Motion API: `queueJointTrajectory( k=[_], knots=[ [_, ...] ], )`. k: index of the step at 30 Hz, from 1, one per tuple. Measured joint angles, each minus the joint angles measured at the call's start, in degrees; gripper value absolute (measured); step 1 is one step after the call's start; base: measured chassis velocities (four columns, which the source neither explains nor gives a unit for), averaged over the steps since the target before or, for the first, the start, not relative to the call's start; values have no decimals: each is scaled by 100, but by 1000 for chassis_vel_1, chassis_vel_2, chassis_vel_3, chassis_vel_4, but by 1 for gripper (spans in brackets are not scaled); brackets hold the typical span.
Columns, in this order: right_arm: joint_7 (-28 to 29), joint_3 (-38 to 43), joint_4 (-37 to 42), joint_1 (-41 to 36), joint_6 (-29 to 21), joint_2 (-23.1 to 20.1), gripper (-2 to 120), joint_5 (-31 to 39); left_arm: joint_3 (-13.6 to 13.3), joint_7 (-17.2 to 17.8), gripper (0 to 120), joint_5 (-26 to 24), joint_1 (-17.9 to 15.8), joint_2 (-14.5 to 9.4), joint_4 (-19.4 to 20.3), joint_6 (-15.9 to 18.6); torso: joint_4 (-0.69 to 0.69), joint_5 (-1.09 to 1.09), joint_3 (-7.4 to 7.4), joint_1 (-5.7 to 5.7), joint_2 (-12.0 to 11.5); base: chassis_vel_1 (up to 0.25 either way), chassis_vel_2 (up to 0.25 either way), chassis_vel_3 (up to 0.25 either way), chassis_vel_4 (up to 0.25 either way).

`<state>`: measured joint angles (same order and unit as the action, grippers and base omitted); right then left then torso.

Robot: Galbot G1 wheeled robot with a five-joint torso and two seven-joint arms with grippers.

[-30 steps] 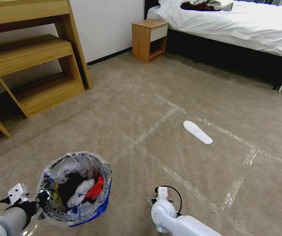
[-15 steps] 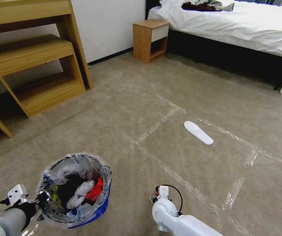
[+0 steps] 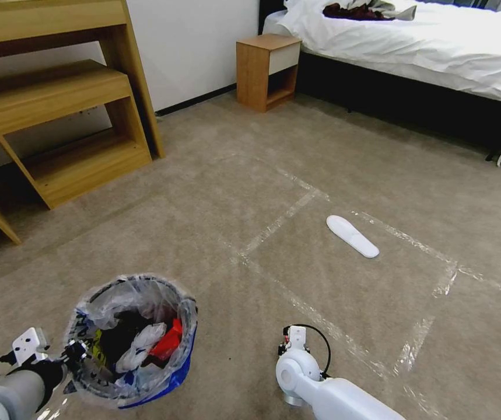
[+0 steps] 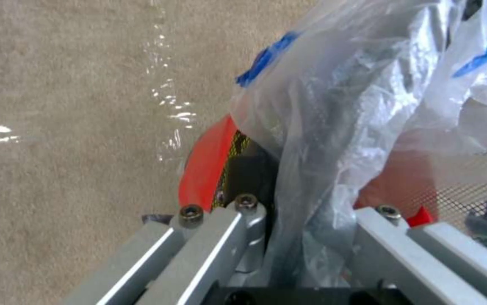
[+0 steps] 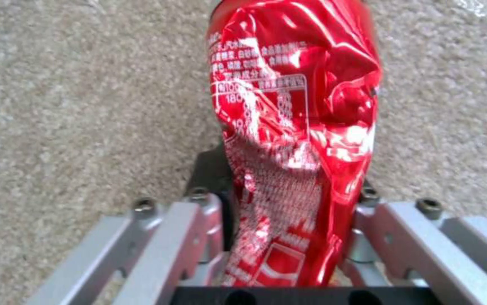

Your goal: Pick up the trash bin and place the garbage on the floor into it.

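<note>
Two arms show at the bottom of the head view. On the left, we see the left gripper [image 3: 70,352] at the near rim of the bin [image 3: 133,344], its fingers closed on the plastic liner [image 3: 110,303] and rim. The bin hangs low over the floor [image 3: 215,233], tilted a little, with black, white and red litter inside. On the right, the right arm's white wrist [image 3: 294,373] points down at the carpet, and the gripper beneath it is hidden from us here. Farther out, a white insole [image 3: 352,235] lies flat on the floor inside a square of shiny tape [image 3: 279,219], well apart from both arms. A wooden desk [image 3: 52,99] stands at the far left, a nightstand [image 3: 266,70] against the wall, and a bed [image 3: 425,46] with white sheets at the far right.

In the left wrist view, we see the left gripper [image 4: 305,220] with metal fingers [image 4: 221,241] on either side of the bin wall [image 4: 204,169], clamped on crinkled clear plastic. The red base and a strip of blue show through, with carpet and tape beyond.

In the right wrist view, we see the right gripper [image 5: 286,216] with its fingers [image 5: 198,220] closed on a crushed red can [image 5: 294,127]. The can sticks straight out from the fingers, above bare carpet.
</note>
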<state>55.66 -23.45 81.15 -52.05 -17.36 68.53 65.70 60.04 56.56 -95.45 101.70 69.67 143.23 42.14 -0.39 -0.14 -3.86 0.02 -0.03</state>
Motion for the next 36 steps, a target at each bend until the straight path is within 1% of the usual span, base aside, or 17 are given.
queueJointTrajectory(
  k=[5,7,10,16,19,20,21,22,23,25,26,28,30,32,34,35,36],
  knots=[
    [-74,-11,-16,19,29,-2,16,0,16,0,0,0,-21,-9,0,0,2,0,0,0,0,0,0,0,0],
    [-214,-26,-61,48,89,-2,9,-40,25,0,0,-1,-31,-11,0,0,2,1,0,0,0,0,0,0,0],
    [-311,-39,-94,80,147,9,6,-99,35,1,0,-7,-44,-17,0,0,3,3,0,0,0,0,0,0,0],
    [-602,105,126,202,345,-34,6,-483,123,31,0,-123,-60,-108,1,0,4,4,0,1,0,0,0,0,0],
    [-934,290,506,385,548,-176,6,-639,177,100,0,-226,-68,-168,1,0,4,4,0,0,0,0,0,0,0],
    [-934,290,506,385,548,-176,6,-639,177,100,0,-226,-68,-168,1,0,4,4,0,0,0,0,0,0,0],
    [-1328,416,682,499,746,-279,6,-757,192,128,0,-285,-78,-189,1,0,4,4,0,0,0,0,0,0,0],
    [-1328,416,682,499,746,-279,6,-757,192,128,0,-285,-78,-189,1,0,4,4,0,0,0,0,0,0,0],
    [-1789,559,846,590,977,-407,6,-933,198,136,0,-313,-83,-197,1,0,4,3,0,0,0,0,0,0,0],
    [-2434,775,1071,680,1338,-598,6,-1197,198,142,0,-328,-103,-199,1,0,4,3,0,1,0,0,0,0,0],
    [-2434,775,1071,680,1338,-598,6,-1197,198,142,0,-328,-103,-199,1,0,4,3,0,1,0,0,0,0,0],
    [-2744,893,1198,716,1544,-703,6,-1327,196,143,0,-330,-117,-199,1,0,4,3,1,0,0,0,0,0,0],
    [-3548,1191,1567,824,2054,-962,6,-1598,179,144,0,-335,-149,-198,1,0,2,4,0,1,0,0,0,0,0],
    [-3668,1227,1612,843,2119,-993,6,-1629,177,144,0,-337,-154,-198,1,0,3,4,1,1,0,0,0,0,0],
    [-4387,1409,1826,1003,2552,-1157,6,-1819,171,144,0,-375,-179,-199,1,0,3,2,1,0,0,0,0,0,0],
    [-4387,1409,1826,1003,2552,-1157,6,-1819,171,144,0,-375,-179,-199,1,0,3,2,1,0,0,0,0,0,0],
    [-4578,1437,1869,1046,2668,-1189,6,-1842,170,144,0,-386,-183,-201,1,0,3,3,0,0,0,0,0,0,0]
  ],
)
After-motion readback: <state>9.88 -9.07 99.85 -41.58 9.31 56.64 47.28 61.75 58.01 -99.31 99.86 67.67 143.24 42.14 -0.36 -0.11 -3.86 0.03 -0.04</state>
